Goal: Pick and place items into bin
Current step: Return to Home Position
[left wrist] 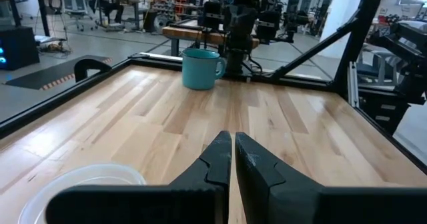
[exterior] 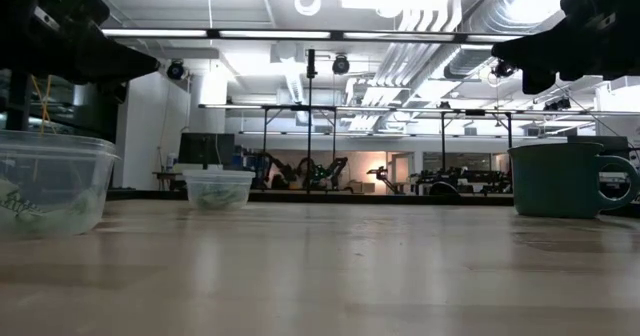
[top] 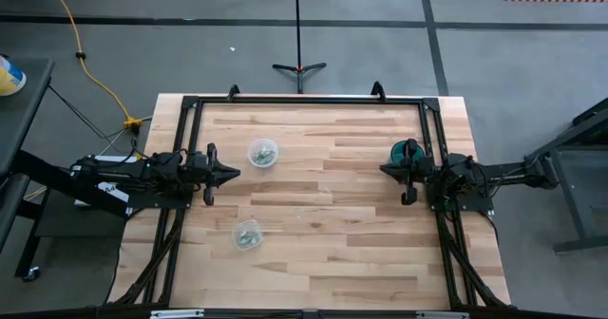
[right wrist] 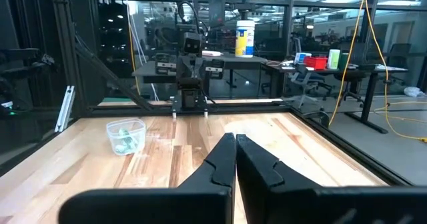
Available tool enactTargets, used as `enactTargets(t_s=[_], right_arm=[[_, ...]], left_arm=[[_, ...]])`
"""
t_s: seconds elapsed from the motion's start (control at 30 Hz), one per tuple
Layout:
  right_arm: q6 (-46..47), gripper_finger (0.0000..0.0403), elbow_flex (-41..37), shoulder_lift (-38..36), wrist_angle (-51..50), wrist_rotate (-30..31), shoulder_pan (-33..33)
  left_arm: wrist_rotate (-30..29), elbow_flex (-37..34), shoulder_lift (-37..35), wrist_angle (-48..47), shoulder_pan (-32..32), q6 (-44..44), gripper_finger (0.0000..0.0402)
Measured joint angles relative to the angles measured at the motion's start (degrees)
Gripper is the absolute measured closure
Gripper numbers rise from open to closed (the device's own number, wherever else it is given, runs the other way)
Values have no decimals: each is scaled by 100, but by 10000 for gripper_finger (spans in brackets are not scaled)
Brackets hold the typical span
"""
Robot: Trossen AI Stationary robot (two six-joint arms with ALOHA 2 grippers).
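Note:
Two clear plastic cups stand upright on the wooden table, one farther back (top: 262,153) (exterior: 218,189) and one nearer (top: 248,234) (exterior: 50,181). Both hold tiny pale green-grey pieces (right wrist: 124,143). My left gripper (top: 231,174) (left wrist: 232,147) is slightly open and hovers level above the table, just left of the farther cup, whose rim (left wrist: 87,184) shows beside it. My right gripper (top: 385,170) (right wrist: 235,147) is shut, raised next to a teal mug (top: 407,152) (left wrist: 201,68). Neither touches anything.
A black metal frame (top: 304,101) borders the table's far, left and right sides. The teal mug (exterior: 565,179) stands upright near the right frame rail. Bare wood (top: 323,181) lies between the two grippers. Benches and other equipment fill the room beyond.

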Motion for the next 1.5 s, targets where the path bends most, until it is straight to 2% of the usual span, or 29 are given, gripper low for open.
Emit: enactTargets(t_s=[1.5], right_arm=[[-2, 402, -7, 2, -47, -2, 0]], left_arm=[[-20, 0, 0, 2, 2, -2, 346]])
